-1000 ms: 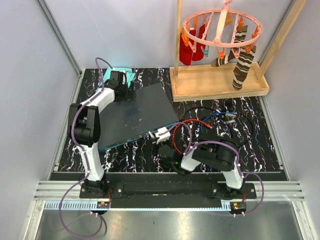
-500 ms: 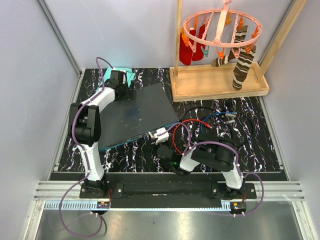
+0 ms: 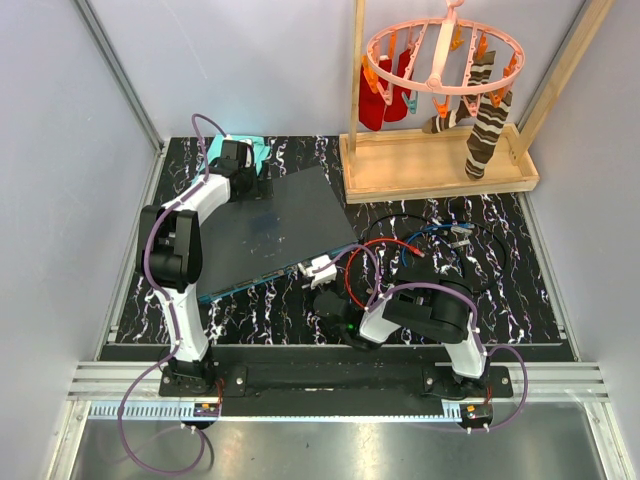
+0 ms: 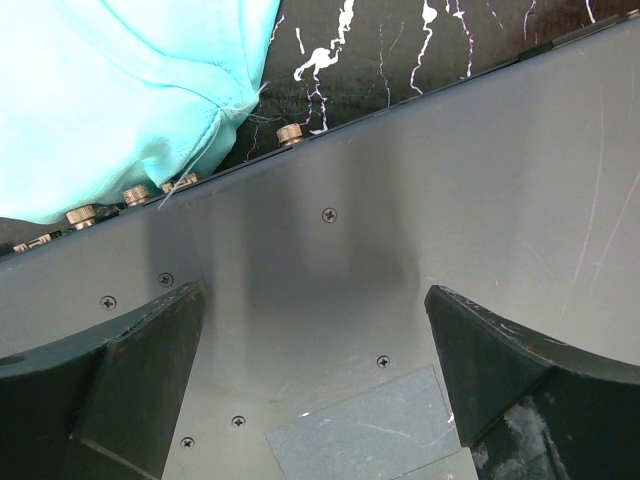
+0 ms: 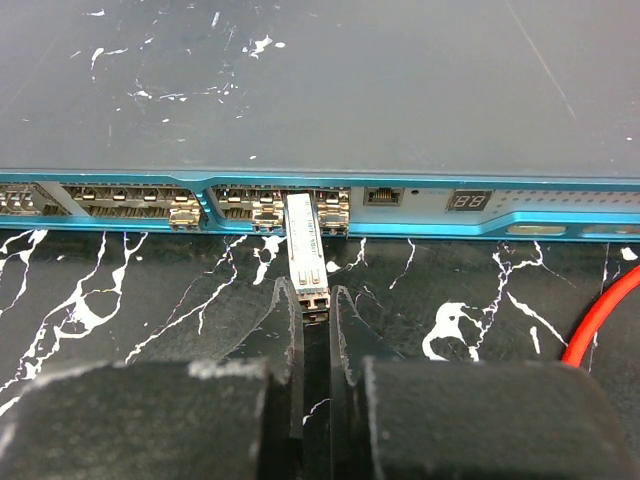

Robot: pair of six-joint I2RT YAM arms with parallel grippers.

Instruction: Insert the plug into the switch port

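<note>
Here, right gripper [image 5: 312, 312] clamped on plug [image 5: 303, 240] at switch [image 5: 300, 90] port, left gripper [image 4: 325, 370] spread wide over switch.

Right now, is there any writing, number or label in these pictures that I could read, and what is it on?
"88": faint, unlit digit outlines in the two-digit display on the teal front edge of the switch.
Fine print along the metal body of the plug: too small and blurred to read.
Nothing else legible shows in any view.
</note>
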